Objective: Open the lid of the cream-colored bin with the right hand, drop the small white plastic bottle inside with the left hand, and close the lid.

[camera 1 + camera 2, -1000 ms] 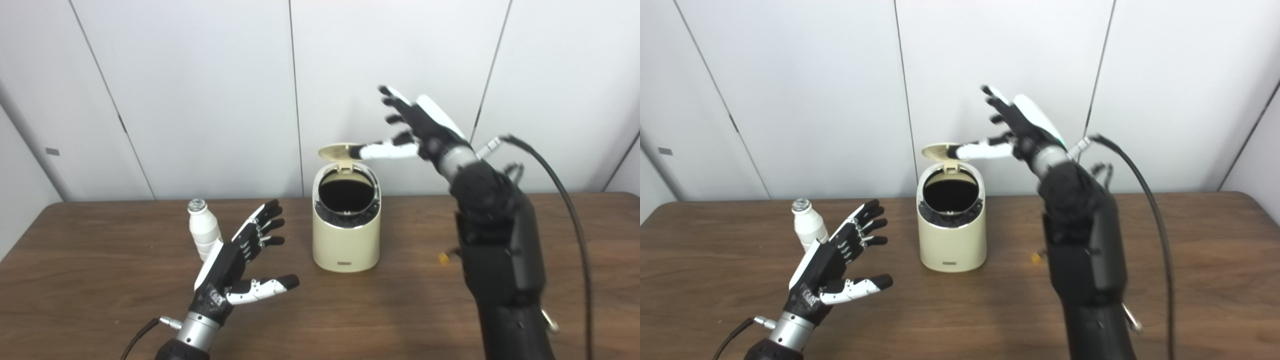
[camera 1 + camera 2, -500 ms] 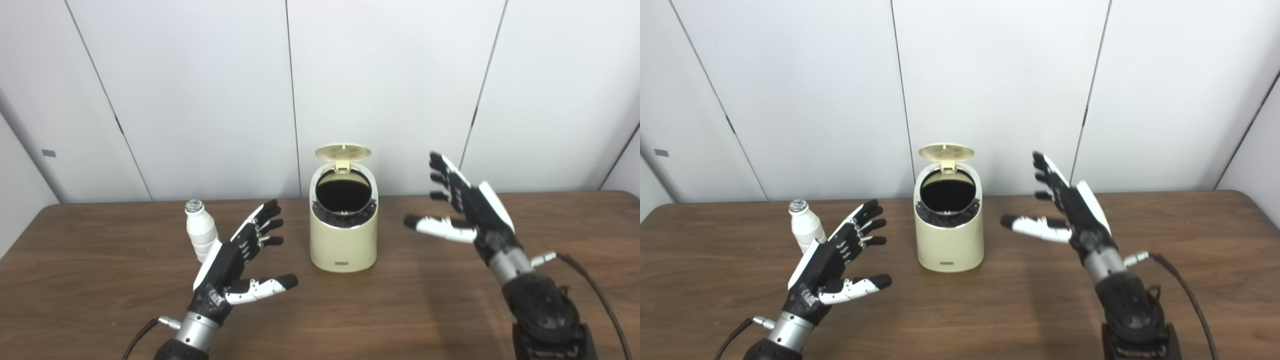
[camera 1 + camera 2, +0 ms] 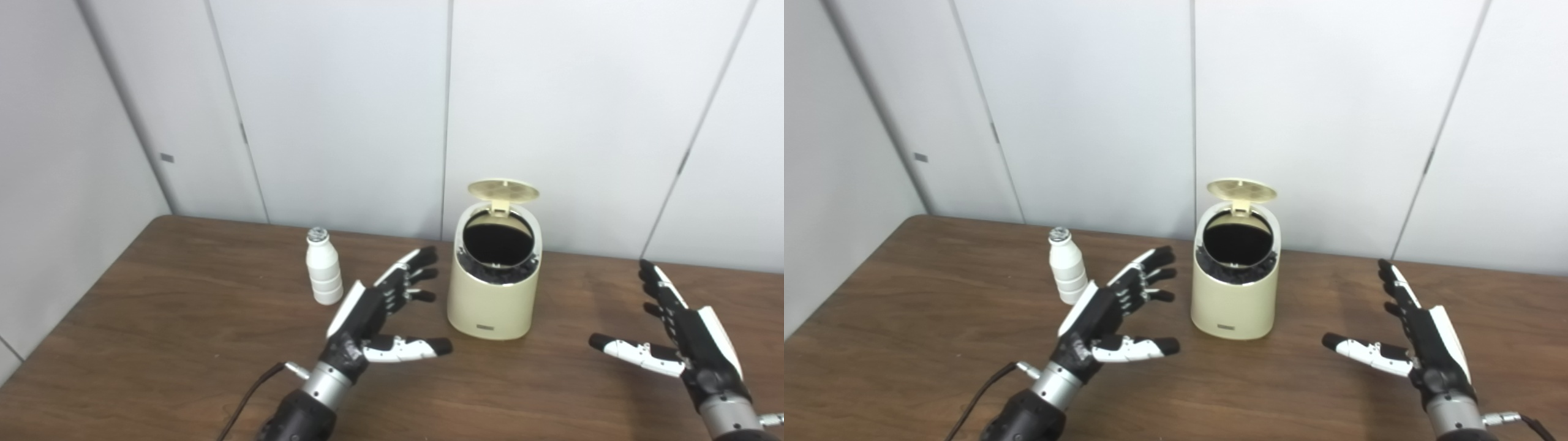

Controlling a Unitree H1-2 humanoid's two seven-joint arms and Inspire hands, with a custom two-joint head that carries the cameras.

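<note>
Progress, read left to right. The small white plastic bottle (image 3: 324, 268) stands upright on the table (image 3: 153, 318), capped, well left of the bin and not yet picked up. Nothing touches it.

The left hand (image 3: 380, 318) hovers between bottle and bin, fingers spread and thumb out, palm turned toward the bin, holding nothing. It is near the bottle but apart from it.

The cream-colored bin (image 3: 493, 297) sits mid-table. Its lid (image 3: 503, 190) is tipped up at the back on its hinge and the mouth is exposed. Judged from this, step one (open the lid) is done; the bottle drop and the lid closing are both left.

The right hand (image 3: 686, 337) is low over the table, well right of the bin, fingers apart, thumb pointing toward the bin, empty and clear of the lid.

Likely next move: left hand goes to the bottle for a grasp.

Hard to make out:
- The bin interior reads as plain black; contents, if any, cannot be told. A dark crinkled edge at the rim may be a liner.
- The right wrist and forearm are cut off at the bottom edge.
- The left forearm is cut off at the bottom edge; a cable (image 3: 245, 398) trails from the wrist.
</note>
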